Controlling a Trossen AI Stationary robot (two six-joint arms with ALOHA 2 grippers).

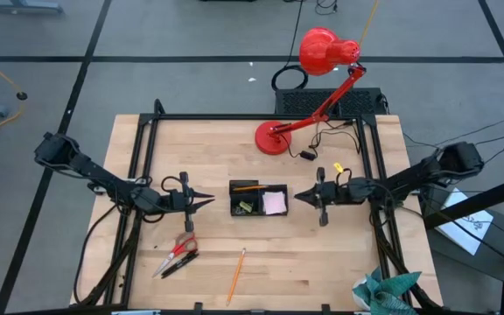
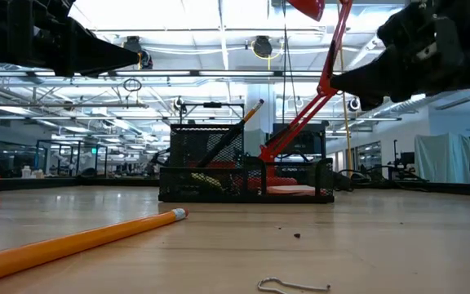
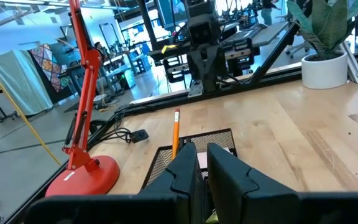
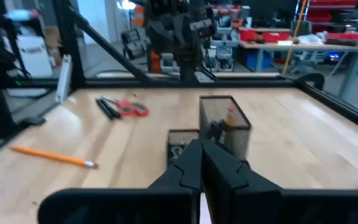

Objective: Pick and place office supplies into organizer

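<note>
Where the worktop (image 1: pixel 339 262) meets its near edge, a loose orange pencil (image 1: pixel 236 275) lies toward the middle, and the red-handled scissors (image 1: pixel 180 250) with dark pens (image 1: pixel 178 263) lie toward the near-left corner. Farther in, at mid-worktop, sits the black mesh organizer (image 1: pixel 258 199), holding an orange pencil, a pink sticky-note pad (image 1: pixel 275 203) and small yellow-green bits. Left of it hovers the left claw (image 1: pixel 206 202), fingers nearly together, empty. Right of it hovers the right claw (image 1: pixel 300 198), fingers together, empty. Near the far edge stands a red desk lamp (image 1: pixel 304 96).
</note>
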